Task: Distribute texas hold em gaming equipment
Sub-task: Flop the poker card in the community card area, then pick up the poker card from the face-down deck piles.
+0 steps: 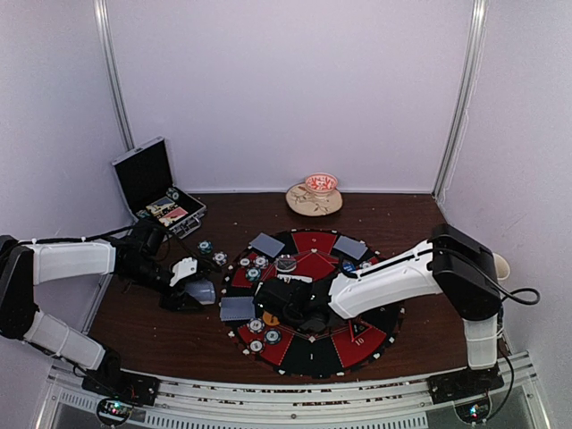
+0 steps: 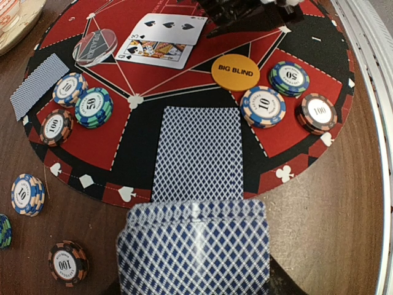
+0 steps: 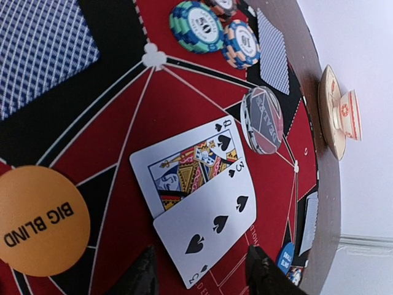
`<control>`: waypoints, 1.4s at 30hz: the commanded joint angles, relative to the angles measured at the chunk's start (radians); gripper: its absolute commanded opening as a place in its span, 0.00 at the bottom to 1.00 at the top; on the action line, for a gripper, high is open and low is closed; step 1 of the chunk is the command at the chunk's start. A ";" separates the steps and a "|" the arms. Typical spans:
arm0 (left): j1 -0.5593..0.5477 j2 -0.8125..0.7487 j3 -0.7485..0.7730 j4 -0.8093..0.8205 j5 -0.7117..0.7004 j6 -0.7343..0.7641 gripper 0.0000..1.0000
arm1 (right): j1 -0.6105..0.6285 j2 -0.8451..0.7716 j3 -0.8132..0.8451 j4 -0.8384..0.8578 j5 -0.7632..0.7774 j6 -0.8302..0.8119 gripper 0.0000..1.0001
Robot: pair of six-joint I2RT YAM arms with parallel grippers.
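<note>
My left gripper [image 1: 195,288] is clamped on a stack of blue-backed cards [image 2: 193,249] just beside the mat [image 1: 308,356], near a face-down card [image 2: 199,153]. My right gripper [image 3: 201,253] hangs with jaws wide over the three of spades [image 3: 215,227], which overlaps the queen [image 3: 184,169].

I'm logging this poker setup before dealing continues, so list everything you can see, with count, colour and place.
mat: one, red and black, mid-table
chip stacks: nine in the left wrist view, blue, teal or dark edges; six on the mat, three on the wood beside it
face-down cards: three spots, blue-patterned backs, on the mat
face-up cards: two, queen and three of spades, overlapping at mat centre
Big Blind disc: one, orange, on the mat
blue disc: one, blue, mat's right side
clear disc: one, transparent, on the mat
case: one, black with silver edge, open, back left
cup: one, red and white, on a beige saucer, back centre
table: one, brown wood
deck: one, blue backs, in the left claw
left claw: shut on the deck, left of the mat
right claw: open, flanking the three of spades
</note>
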State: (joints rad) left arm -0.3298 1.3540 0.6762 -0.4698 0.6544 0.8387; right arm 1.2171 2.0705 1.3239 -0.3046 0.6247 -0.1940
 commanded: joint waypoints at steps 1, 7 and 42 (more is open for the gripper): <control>0.004 0.008 0.006 0.022 0.013 0.002 0.52 | 0.007 -0.114 0.022 -0.018 -0.008 0.038 0.57; 0.004 -0.001 0.005 0.022 0.014 0.003 0.52 | 0.006 -0.251 0.031 0.001 -0.064 0.113 0.80; 0.003 -0.016 0.002 0.022 0.017 0.003 0.52 | -0.087 0.153 0.227 0.586 -0.897 0.936 0.91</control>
State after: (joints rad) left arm -0.3298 1.3540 0.6762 -0.4698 0.6544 0.8387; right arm 1.1404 2.1818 1.5005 0.2054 -0.2150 0.6899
